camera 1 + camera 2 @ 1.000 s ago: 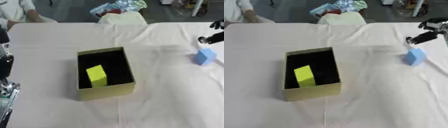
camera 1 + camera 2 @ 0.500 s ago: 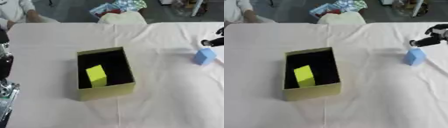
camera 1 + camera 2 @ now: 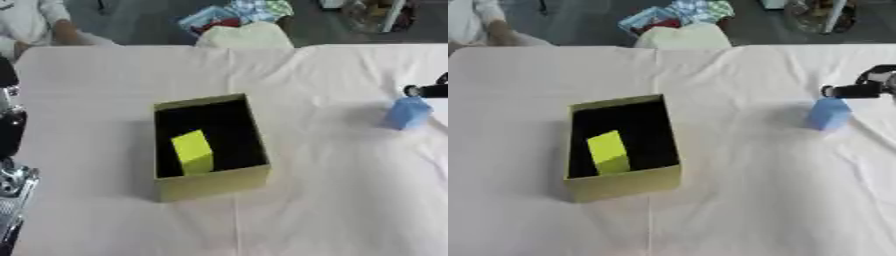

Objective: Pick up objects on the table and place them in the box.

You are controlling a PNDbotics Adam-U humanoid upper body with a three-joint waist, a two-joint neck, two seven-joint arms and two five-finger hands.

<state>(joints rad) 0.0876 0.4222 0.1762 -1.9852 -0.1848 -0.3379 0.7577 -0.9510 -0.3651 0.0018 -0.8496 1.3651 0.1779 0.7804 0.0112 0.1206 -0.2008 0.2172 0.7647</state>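
Reaching in from the right edge of the tabletop (image 3: 737,200), right hand (image 3: 859,89) has lowered until its fingers, spread undeterminable, are just above the blue block (image 3: 829,113), grasp likely imminent; yellow block (image 3: 608,152) already inside the box (image 3: 623,186) at centre.

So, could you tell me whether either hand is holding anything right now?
Nothing is held. The right hand is just above the blue block, which stands on the table.
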